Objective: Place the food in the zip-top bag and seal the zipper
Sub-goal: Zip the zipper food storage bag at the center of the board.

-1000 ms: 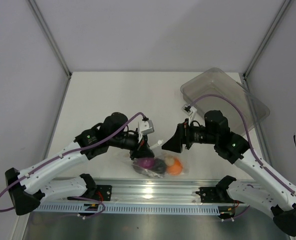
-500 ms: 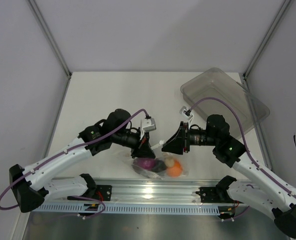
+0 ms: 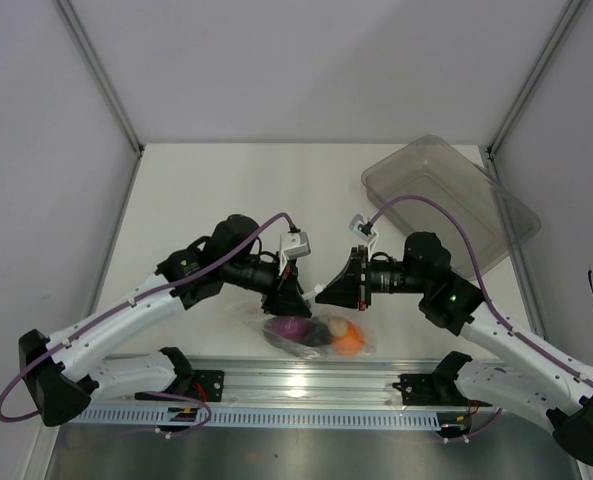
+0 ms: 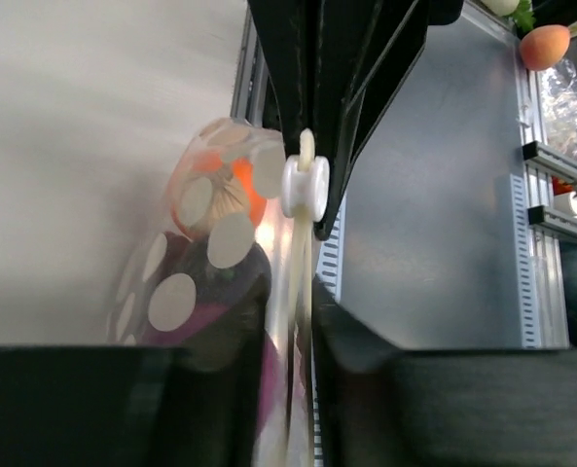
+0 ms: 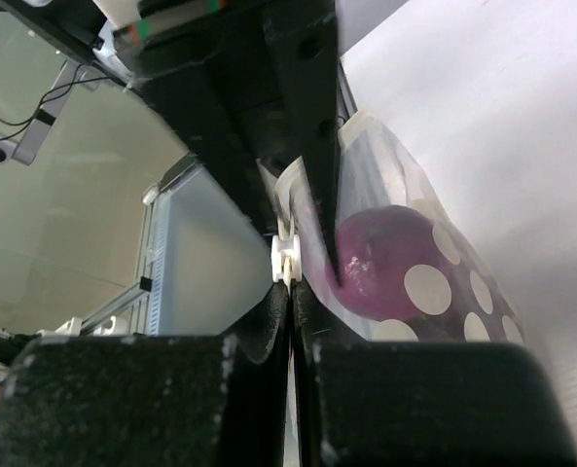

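Observation:
The zip-top bag (image 3: 321, 335), clear with white dots, lies near the table's front edge. It holds the food: a purple ball (image 3: 291, 327), a dark plum (image 3: 320, 333) and an orange ball (image 3: 349, 340). Both grippers meet nose to nose above its mouth. My right gripper (image 5: 290, 297) is shut on the zipper, its tips just behind the white slider (image 5: 284, 261). My left gripper (image 4: 293, 341) straddles the same strip with its jaws a little apart, and the slider (image 4: 306, 185) shows beyond them. The purple ball (image 5: 380, 263) sits beside the left fingers.
A rigid clear bin (image 3: 446, 190) stands at the back right, tilted over the table's edge. The metal rail (image 3: 296, 385) with both arm bases runs just in front of the bag. Grey walls close in the left, right and back.
My right gripper moved left to the bag's mouth and closed on the zipper. My left gripper's jaws, shut on the strip before, have parted slightly.

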Action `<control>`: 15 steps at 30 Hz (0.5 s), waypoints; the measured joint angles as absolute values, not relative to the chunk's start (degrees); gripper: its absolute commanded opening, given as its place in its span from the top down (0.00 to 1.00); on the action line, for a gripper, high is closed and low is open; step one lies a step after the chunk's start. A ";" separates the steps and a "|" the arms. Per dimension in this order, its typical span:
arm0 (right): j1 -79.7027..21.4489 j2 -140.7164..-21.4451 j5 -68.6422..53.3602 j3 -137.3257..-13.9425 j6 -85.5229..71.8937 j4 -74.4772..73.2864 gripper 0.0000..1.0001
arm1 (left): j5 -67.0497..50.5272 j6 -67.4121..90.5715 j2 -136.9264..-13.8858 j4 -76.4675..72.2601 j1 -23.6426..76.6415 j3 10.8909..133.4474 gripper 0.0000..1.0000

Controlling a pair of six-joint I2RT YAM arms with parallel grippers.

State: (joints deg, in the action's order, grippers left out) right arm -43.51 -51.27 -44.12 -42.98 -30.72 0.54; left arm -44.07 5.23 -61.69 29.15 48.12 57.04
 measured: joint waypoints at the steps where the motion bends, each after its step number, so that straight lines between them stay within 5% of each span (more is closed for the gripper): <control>1: -43.94 -51.18 -43.16 -42.96 -30.61 0.40 1.00 | -44.25 5.45 -61.60 28.82 47.88 57.04 0.61; 6: -44.58 -50.04 -39.40 -42.19 -30.57 0.12 1.00 | -45.43 7.49 -60.03 26.52 47.18 57.01 0.51; 11: -44.60 -49.25 -37.65 -41.45 -30.59 -0.27 1.00 | -46.33 9.34 -58.06 23.20 46.61 57.06 0.66; 15: -45.04 -48.21 -37.56 -41.19 -30.37 -0.32 1.00 | -48.40 11.29 -58.33 20.78 45.63 57.06 0.66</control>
State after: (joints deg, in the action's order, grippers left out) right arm -45.04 -48.21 -37.56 -41.19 -30.37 -0.32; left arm -48.40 11.29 -58.33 20.78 45.63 57.06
